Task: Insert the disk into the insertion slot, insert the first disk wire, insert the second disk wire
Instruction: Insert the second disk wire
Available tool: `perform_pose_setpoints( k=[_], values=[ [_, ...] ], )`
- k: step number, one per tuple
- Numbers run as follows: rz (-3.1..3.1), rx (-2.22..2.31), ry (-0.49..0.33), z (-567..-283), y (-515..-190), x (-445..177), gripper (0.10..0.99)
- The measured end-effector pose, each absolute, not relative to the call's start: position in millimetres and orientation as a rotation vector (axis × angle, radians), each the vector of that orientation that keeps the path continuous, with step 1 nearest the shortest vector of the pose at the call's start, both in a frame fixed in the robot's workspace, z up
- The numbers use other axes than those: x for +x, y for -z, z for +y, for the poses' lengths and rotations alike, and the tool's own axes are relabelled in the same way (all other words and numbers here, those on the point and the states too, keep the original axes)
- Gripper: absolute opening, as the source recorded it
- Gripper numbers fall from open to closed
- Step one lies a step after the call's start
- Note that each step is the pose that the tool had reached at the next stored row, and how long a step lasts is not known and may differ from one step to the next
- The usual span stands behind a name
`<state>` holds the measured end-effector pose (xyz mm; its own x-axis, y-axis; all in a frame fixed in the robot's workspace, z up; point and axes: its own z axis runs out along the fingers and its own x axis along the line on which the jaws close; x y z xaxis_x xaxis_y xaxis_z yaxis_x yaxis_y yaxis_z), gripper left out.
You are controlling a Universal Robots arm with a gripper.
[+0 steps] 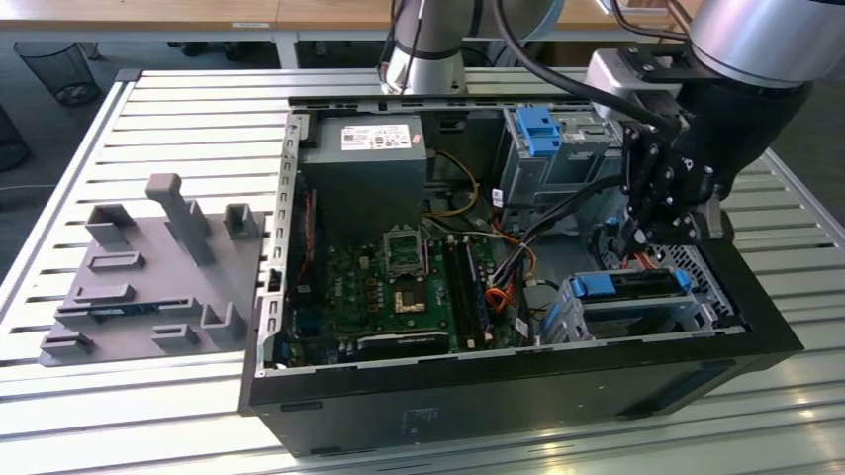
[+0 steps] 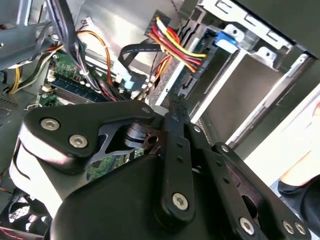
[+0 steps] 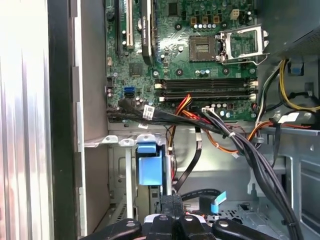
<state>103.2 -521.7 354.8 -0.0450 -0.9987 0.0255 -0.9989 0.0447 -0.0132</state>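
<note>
The disk (image 1: pixel 631 285), its blue caddy edge showing, sits inside the insertion slot (image 1: pixel 687 315), the silver cage at the case's corner on the exterior view's right. In the second wrist view the disk's grey face (image 2: pixel 245 92) lies between the cage rails (image 2: pixel 272 90). My gripper (image 1: pixel 660 226) hangs just above the disk's rear edge. Its fingers (image 2: pixel 172 102) are shut on each other, short of a black connector (image 2: pixel 191 77) with red, yellow and black wires. In the first wrist view the gripper (image 3: pixel 170 216) is shut near the blue caddy tab (image 3: pixel 149 162).
The open computer case (image 1: pixel 502 396) lies on a slatted table. Inside are the motherboard (image 1: pixel 396 287), a power supply (image 1: pixel 363 148), loose cable bundles (image 3: pixel 235 140) and a taller grey cage with a blue latch (image 1: pixel 539 129). A grey fixture plate (image 1: pixel 145 277) sits on the exterior view's left.
</note>
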Motion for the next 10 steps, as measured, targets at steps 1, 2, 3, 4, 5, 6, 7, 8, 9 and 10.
perform_pose_setpoints(
  k=[1,2,3,4,5,6,7,8,9,10],
  values=[
    [-2.264,2.164,-0.042,-520,-355,102,0.106],
    [-2.264,2.164,-0.043,-518,-355,101,0.106],
    [-2.264,2.164,-0.043,-516,-355,100,0.106],
    [-2.264,2.164,-0.043,-513,-355,100,0.106],
    [-2.264,2.164,-0.042,-511,-355,99,0.106],
    [-2.264,2.164,-0.042,-508,-355,99,0.106],
    [-2.264,2.165,-0.042,-506,-355,99,0.106],
    [-2.264,2.164,-0.043,-504,-355,99,0.106],
    [-2.264,2.164,-0.043,-502,-355,99,0.106],
    [-2.264,2.165,-0.042,-500,-355,98,0.106]
  ],
)
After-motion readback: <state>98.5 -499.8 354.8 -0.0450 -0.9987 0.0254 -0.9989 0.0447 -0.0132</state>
